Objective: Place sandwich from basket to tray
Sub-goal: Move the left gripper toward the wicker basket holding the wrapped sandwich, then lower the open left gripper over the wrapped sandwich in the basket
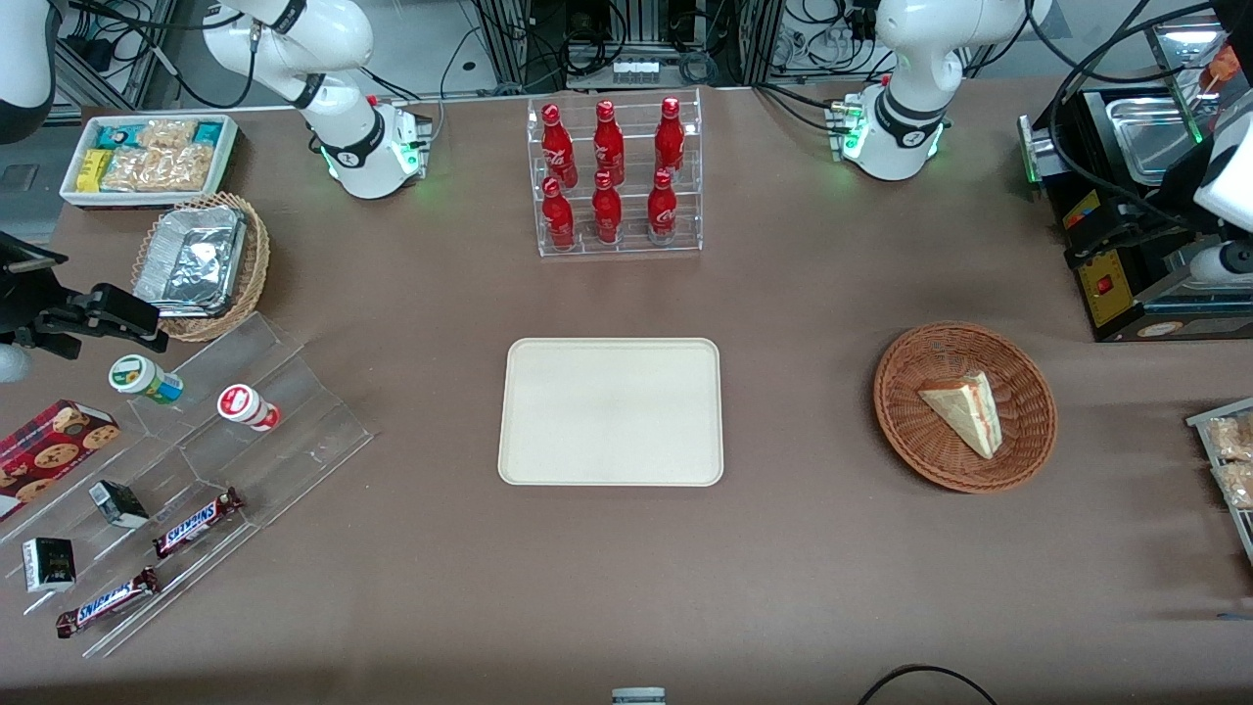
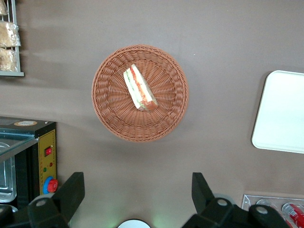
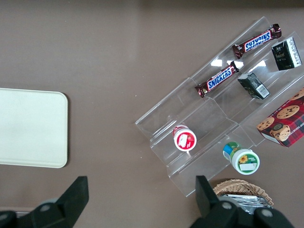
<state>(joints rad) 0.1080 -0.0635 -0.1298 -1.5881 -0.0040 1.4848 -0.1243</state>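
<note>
The sandwich [image 1: 964, 411], a pale wedge with red and green filling at its cut edge, lies in the reddish-brown wicker basket [image 1: 910, 436] toward the working arm's end of the table. Both also show in the left wrist view: the sandwich [image 2: 139, 89] in the basket [image 2: 114, 116]. The cream tray [image 1: 612, 411] lies bare at mid-table and shows in the wrist views too [image 2: 282, 111] [image 3: 28, 126]. My left gripper [image 2: 137, 183] is open and holds nothing. It hangs high by the black machine [image 1: 1096, 240], farther from the front camera than the basket and well apart from it.
A black machine [image 1: 1145, 294] stands beside the basket, farther from the camera. A wire rack of snack packets [image 1: 1229, 460] sits at the table's edge. A clear rack of red bottles [image 1: 612, 176] stands farther back than the tray. An acrylic stand with snacks [image 1: 196, 470] lies toward the parked arm's end.
</note>
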